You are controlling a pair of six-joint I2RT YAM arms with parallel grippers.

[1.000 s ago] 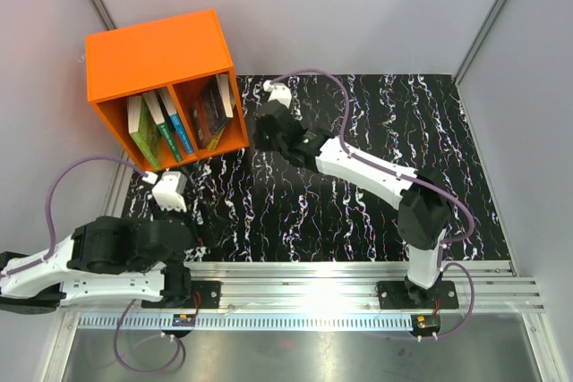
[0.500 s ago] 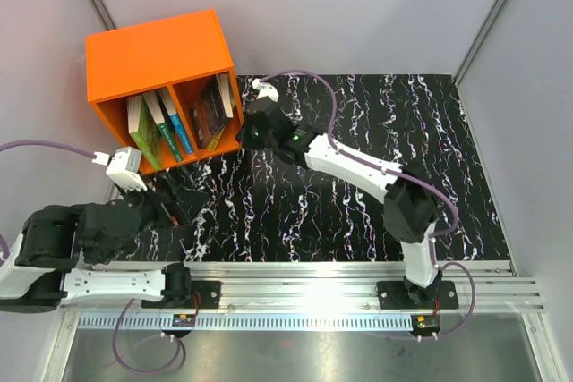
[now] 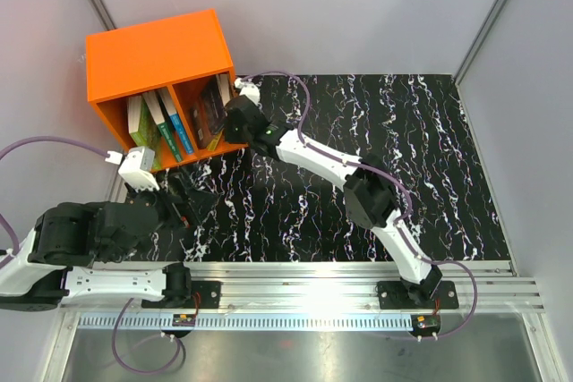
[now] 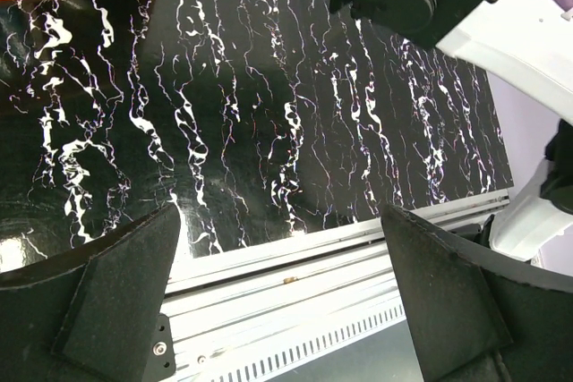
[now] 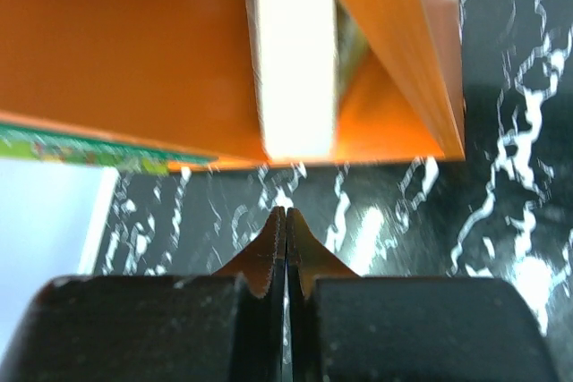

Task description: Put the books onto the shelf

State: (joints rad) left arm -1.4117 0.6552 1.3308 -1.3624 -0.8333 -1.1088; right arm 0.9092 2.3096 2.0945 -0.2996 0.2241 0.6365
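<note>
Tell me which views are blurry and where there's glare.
Right wrist: the shelf is out of focus, a book shows a blown-out pale edge, and the shut right gripper is somewhat sharper. Top: sharp, glare on the rail. Left wrist: sharp, sheen on the table.

We see the shelf (image 3: pixel 152 51) as smooth orange plastic with a soft sheen, right ahead of the right gripper (image 5: pixel 286 218). The books (image 3: pixel 170 127) inside show glossy paper covers. Under the left gripper (image 4: pixel 279 216), the table (image 4: pixel 269 87) is polished black, white-veined and reflective; that gripper's fingers (image 4: pixel 116 292) look matt, grainy black; the rail (image 4: pixel 295 261) is brushed metal.
</note>
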